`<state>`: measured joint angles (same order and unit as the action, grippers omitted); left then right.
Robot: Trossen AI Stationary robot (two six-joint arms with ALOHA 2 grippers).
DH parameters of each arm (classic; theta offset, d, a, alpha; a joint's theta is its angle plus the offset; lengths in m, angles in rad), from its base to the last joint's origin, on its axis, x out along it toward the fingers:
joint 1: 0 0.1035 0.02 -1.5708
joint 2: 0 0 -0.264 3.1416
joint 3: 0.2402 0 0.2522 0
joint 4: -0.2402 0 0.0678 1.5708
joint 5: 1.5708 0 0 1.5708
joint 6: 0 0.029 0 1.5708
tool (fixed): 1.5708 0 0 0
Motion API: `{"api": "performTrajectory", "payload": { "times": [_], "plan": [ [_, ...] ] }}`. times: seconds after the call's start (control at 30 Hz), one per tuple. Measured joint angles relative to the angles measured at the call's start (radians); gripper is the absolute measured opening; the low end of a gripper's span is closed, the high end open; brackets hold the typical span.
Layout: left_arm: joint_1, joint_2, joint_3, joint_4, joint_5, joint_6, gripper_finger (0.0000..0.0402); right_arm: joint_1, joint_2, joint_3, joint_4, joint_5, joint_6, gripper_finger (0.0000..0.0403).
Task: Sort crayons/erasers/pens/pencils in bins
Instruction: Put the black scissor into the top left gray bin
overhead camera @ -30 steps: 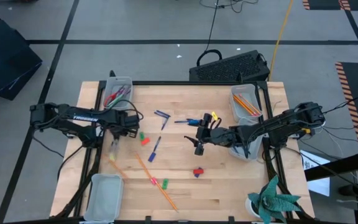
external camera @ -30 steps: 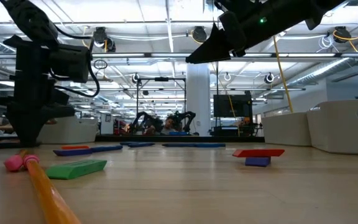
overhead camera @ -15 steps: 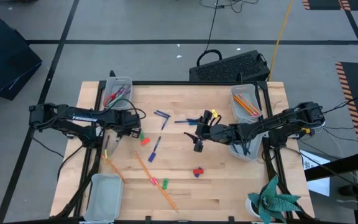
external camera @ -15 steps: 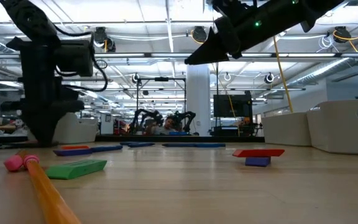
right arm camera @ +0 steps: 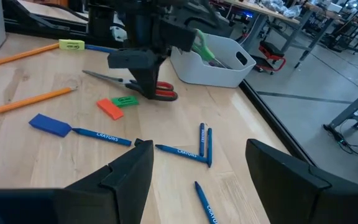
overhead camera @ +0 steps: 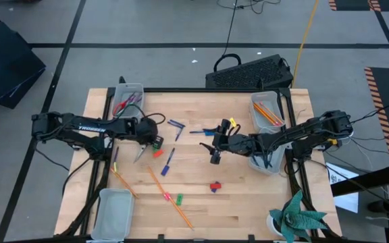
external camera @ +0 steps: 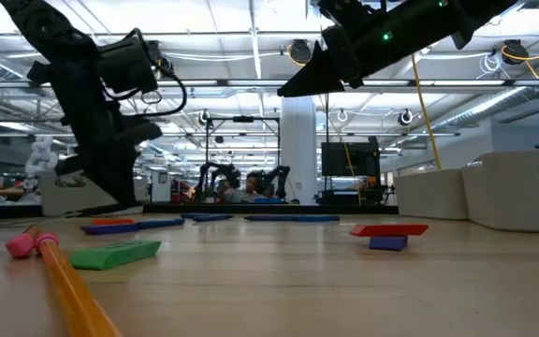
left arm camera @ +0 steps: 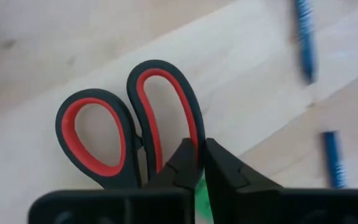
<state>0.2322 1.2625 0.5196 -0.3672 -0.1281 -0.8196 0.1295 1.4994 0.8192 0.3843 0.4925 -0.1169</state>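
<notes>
My left gripper is shut on black scissors with red-lined loops, left of the table's middle; their blades point toward the near-left. A green piece and an orange-red piece lie on the wood beside them. Blue pens and orange pencils lie loose. My right gripper hangs open above the table's middle, holding nothing. The far-left bin holds a few pieces, and the far-right bin holds pencils. My left gripper pinches the rim of one handle loop between its two fingers. It comes from above, slanting toward the table's right. The scissors lie nearly flat and low over the wood; whether the blades touch it, I cannot tell.
A bin stands at the near-left corner and another under my right arm. A red and a blue piece lie right of the near middle, and green and pink bits lie by a pencil. A paper plant stands near-right.
My left gripper has moved toward the table's right with the scissors, tipping over as it went. The scissors have shifted from the left edge to beside the green and orange-red pieces. My right gripper has barely moved.
</notes>
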Motion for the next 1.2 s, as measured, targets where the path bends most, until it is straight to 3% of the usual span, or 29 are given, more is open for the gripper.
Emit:
{"api": "performTrajectory", "payload": {
  "times": [0.2, 0.4, 0.53, 0.77, 0.97, 1.2],
  "plan": [
    [0.003, 0.000, 0.141, -0.028, -0.008, 0.123, 0.0012, -0.006, 0.000, 0.000, 0.008, 0.001, 0.000, 0.0247],
    [0.047, 0.000, 0.365, -0.230, -0.060, 0.304, 0.0011, -0.018, 0.000, 0.000, 0.062, 0.001, 0.000, 0.0247],
    [0.167, 0.000, 0.535, -0.434, -0.061, 0.413, 0.0012, -0.018, 0.000, 0.000, 0.081, 0.001, -0.007, 0.0247],
    [0.489, 0.071, 0.798, -0.753, -0.084, 0.486, 0.0010, -0.008, 0.000, 0.000, 0.082, 0.001, -0.008, 0.0247],
    [0.686, 0.213, 0.851, -0.804, -0.045, 0.494, 0.0013, 0.028, 0.000, 0.000, 0.078, 0.001, -0.060, 0.0247],
    [0.757, 0.443, 0.925, -0.883, -0.028, 0.525, 0.0016, 0.071, 0.000, 0.000, 0.068, 0.000, -0.078, 0.0247]
  ]
}}
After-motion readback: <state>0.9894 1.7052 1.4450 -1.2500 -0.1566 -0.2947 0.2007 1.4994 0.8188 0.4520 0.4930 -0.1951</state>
